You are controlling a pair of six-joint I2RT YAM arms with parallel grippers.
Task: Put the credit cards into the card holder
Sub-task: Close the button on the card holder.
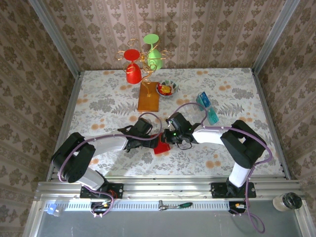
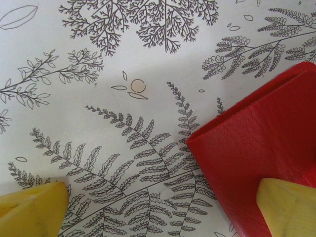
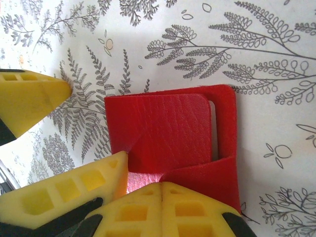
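Red card holder (image 3: 168,128), flap in right hand (image 3: 162,191)

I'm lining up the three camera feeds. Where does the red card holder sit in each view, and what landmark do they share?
Top external: card holder just below the picture's centre.
Left wrist: card holder at lower right, running off the right edge.
Right wrist: card holder in the centre, reaching toward the bottom edge.
Shared landmark: the fern-print tablecloth it lies on.
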